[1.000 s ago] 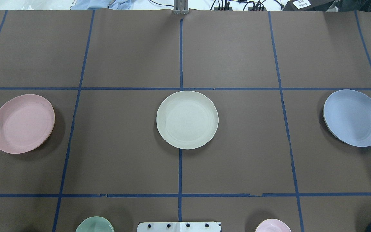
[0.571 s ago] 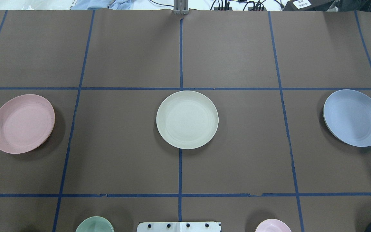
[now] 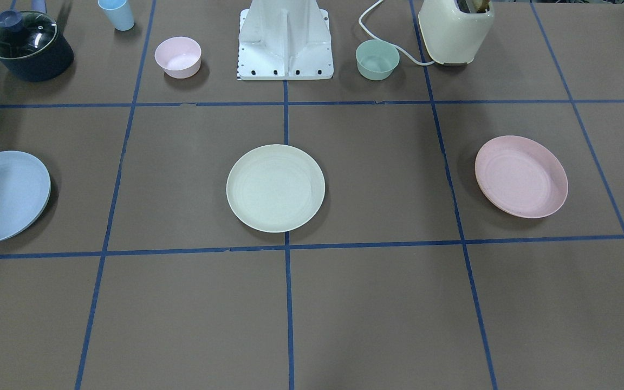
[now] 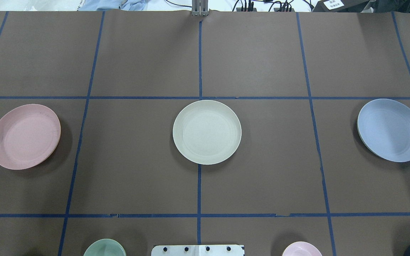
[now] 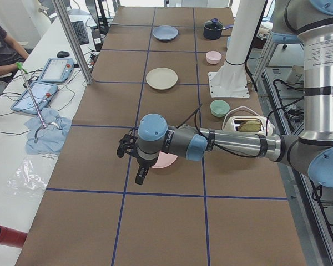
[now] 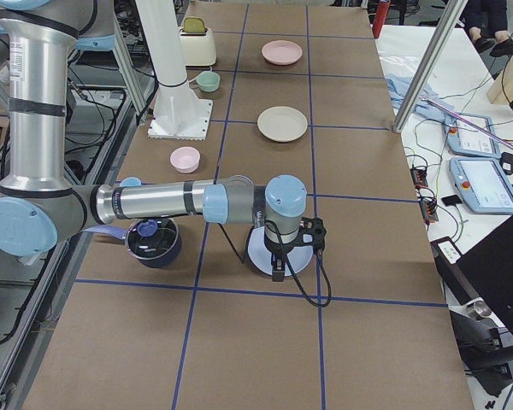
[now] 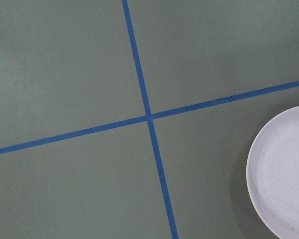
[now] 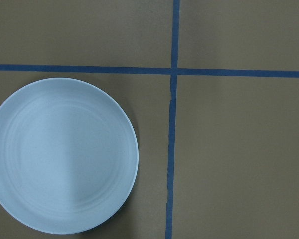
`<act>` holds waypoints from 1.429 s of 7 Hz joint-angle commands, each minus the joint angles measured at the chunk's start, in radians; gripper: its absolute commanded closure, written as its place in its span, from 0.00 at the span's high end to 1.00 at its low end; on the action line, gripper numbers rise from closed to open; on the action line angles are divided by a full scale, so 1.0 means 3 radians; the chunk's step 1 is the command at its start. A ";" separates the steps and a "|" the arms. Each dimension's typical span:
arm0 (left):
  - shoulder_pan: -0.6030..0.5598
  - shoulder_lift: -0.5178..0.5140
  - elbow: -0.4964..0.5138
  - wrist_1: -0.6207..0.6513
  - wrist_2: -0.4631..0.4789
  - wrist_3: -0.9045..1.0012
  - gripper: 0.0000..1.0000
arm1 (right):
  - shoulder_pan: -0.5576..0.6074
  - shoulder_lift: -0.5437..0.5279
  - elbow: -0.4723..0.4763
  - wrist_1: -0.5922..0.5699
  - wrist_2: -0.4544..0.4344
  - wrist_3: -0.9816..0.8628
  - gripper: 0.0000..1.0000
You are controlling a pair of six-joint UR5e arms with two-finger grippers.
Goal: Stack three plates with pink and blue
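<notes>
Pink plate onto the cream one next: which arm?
Left. The left end effector hangs beside the pink plate; the right end effector is by the blue plate, far from the pink one.

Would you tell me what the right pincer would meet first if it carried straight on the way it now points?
Probably the bare table beside the light blue plate: the right pincer points straight down and appears to hang just beside the plate, though depth is unclear.
</notes>
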 commanded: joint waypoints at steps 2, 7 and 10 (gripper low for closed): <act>0.0049 -0.0149 0.0226 -0.0238 -0.0073 -0.0010 1.00 | -0.0056 0.0311 -0.0117 0.0003 0.0075 -0.0006 1.00; 0.0871 -0.0007 0.0805 -0.2101 0.0110 -0.2164 1.00 | -0.0266 0.0275 -0.0205 0.0417 0.0152 -0.0001 1.00; 0.1418 0.0106 0.0929 -0.2754 0.0529 -0.2771 1.00 | -0.0302 0.0265 -0.0271 0.0616 0.0157 0.0004 1.00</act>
